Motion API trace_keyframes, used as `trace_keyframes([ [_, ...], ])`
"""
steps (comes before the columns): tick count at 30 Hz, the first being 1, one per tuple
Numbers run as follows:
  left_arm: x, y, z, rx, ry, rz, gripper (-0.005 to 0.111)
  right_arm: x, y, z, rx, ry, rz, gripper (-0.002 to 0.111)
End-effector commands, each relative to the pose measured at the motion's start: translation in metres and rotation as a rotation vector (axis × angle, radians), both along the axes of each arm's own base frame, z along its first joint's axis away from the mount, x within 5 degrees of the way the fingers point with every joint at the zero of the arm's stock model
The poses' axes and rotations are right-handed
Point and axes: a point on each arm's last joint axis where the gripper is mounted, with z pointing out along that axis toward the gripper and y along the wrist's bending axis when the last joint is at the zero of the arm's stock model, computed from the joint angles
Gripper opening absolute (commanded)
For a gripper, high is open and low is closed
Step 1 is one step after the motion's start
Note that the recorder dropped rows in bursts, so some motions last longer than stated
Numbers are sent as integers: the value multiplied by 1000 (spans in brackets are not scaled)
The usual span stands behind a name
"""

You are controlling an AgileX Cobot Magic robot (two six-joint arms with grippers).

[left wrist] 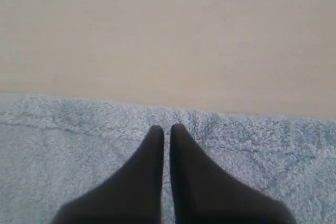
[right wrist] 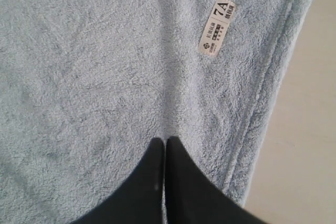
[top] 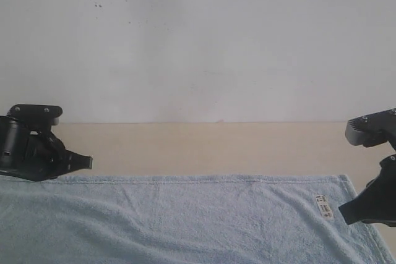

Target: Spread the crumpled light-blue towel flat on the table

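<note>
Pale-blue fluffy terry towel (top: 185,221) lying spread out but softly wrinkled across the near part of the pale beige matte tabletop (top: 204,146).

Its hemmed far edge runs straight, with bare table beyond it up to the off-white speckled wall (top: 198,41). A small white printed label (top: 323,206) sits near the far right corner. The black left gripper (left wrist: 166,128) is at the towel's far edge, fingers pressed together, no cloth between them. The black right gripper (right wrist: 165,140) is just inside the right hem near the label, fingers likewise together. Whether either tip touches the pile, I can't tell.
</note>
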Motion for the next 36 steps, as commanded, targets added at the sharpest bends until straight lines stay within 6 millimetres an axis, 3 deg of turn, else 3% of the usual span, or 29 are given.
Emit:
trace_keyframes([
  [1,12,-1,-14,3,15,-9,5,1,-1,5,4,-35,3,0],
  [24,31,-6,-63,32,85,-38,5,5,-1,8,12,-89,-8,0],
  [31,44,-8,-57,26,46,-37,5,6,-1,8,11,-97,-10,0],
  [36,42,-8,-47,2,36,-6,5,7,-1,8,11,-104,-12,0],
])
